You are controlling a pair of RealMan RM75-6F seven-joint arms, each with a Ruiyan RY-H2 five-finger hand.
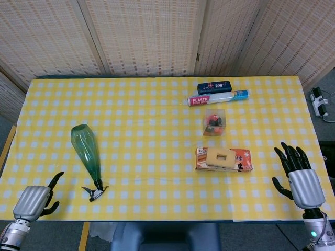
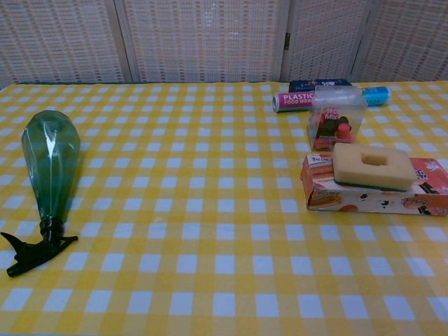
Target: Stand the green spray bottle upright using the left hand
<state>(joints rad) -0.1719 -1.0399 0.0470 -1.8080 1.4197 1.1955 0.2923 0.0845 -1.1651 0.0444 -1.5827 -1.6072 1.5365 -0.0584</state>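
While the green spray bottle (image 1: 87,155) is lying flat on the surface (image 1: 146,130), left hand (image 1: 34,201) is hovering nearby, empty, thumb out; right hand (image 1: 299,178) is hovering spread, empty.

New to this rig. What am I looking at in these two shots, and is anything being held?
It is a two-armed robot with finger-bearing hands, seen through its own cameras: one looks down from the head, one looks across the table from the chest. In the head view the left hand and right hand sit at the near table edge, both holding nothing. On the yellow checked tablecloth the green spray bottle lies on its side, black nozzle toward the robot. On the right are a sponge on an orange box, a clear box, a plastic wrap roll and a dark blue pack.
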